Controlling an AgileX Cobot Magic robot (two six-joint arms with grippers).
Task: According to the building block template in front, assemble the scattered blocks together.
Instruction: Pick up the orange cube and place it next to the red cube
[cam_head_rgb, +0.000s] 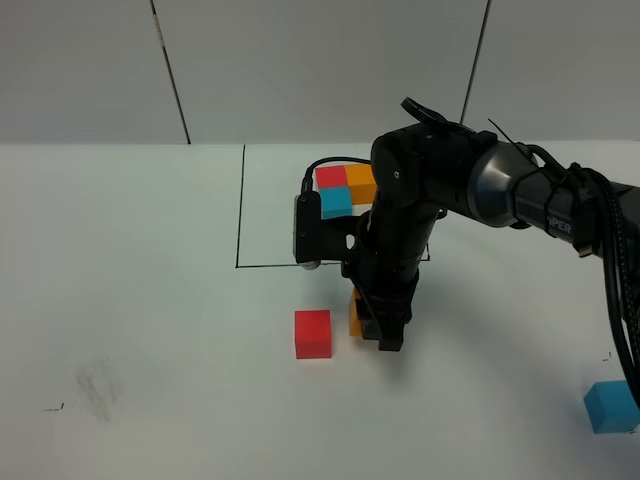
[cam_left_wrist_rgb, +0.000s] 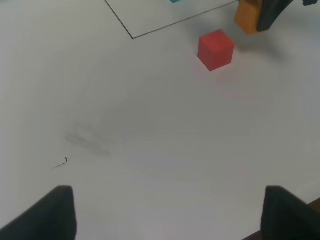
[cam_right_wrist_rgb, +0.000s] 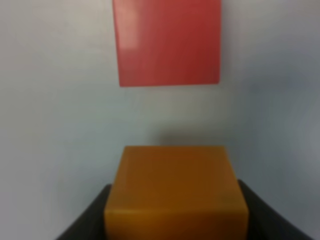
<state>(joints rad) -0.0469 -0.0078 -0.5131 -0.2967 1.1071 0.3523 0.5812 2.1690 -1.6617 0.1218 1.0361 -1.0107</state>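
Note:
The building block template (cam_head_rgb: 345, 189), a red, orange and blue trio, lies inside the thin black rectangle (cam_head_rgb: 240, 215) at the back. My right gripper (cam_head_rgb: 376, 328) points down in front of the rectangle, shut on the orange block (cam_head_rgb: 355, 316). In the right wrist view the orange block (cam_right_wrist_rgb: 175, 190) fills the space between the dark fingers (cam_right_wrist_rgb: 87, 220). The red block (cam_head_rgb: 313, 333) rests on the table just left of it, with a small gap between them. The blue block (cam_head_rgb: 611, 405) lies far right near the front edge. My left gripper (cam_left_wrist_rgb: 170, 215) stands open over bare table, far from the red block (cam_left_wrist_rgb: 216, 49).
The white table (cam_head_rgb: 130, 300) carries a faint grey smudge (cam_head_rgb: 97, 388) and a small black mark (cam_head_rgb: 52, 407) at the front left. The right arm's cables (cam_head_rgb: 610, 260) run along the right side. A corner of the black rectangle (cam_left_wrist_rgb: 132, 36) shows in the left wrist view.

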